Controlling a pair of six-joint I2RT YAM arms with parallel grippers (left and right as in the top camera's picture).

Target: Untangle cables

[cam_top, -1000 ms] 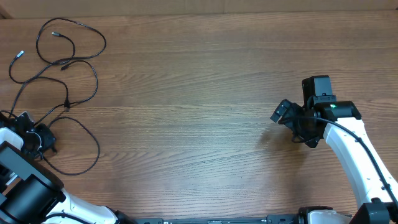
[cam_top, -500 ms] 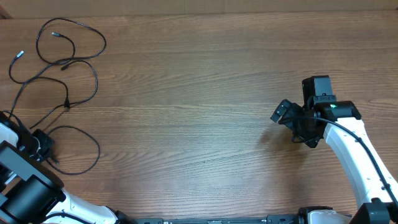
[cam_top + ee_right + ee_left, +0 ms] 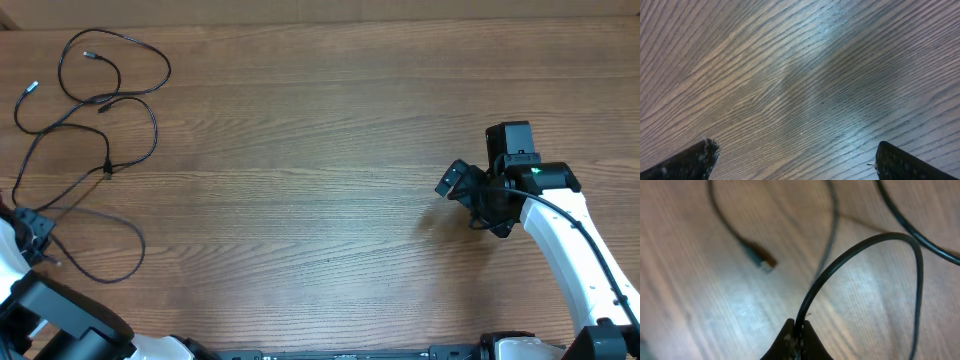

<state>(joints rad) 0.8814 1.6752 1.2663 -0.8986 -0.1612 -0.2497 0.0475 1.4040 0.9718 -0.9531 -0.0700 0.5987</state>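
- Step in hand, as I judge it: drawing one strand clear of the tangle, with the separating not done yet.
- The cables [image 3: 107, 168] lie at the far-left part of the table [image 3: 320, 150]. They form several thin black loops that cross each other, with small plugs at the loose ends.
- My left gripper [image 3: 36, 232] sits at the table's left edge, nearer me than the main loops, and is pinched on the held cord [image 3: 865, 244].
- In the left wrist view the fingertips are pressed together. The cord rises straight out between them, arcs over and drops off to the right.
- One plug end [image 3: 761, 261] lies on the wood just beyond the claw, apart from it and not gripped.
- In the overhead view the held cord runs from the claw in a wide loop to the right, then back up towards the crossing point of the tangle.
- My right gripper [image 3: 452, 181] is spread wide with nothing in it, well apart from the cables on the table's right side. Its wrist view shows only bare wood between the fingers [image 3: 690, 160].
- Next move, my guess: pull the held cord away from the crossing, slowly. I can't tell whether the crossings are knotted or only overlaid, and a snag would drag the whole bunch.
- The right arm probably needs to come across and pin the other loops.
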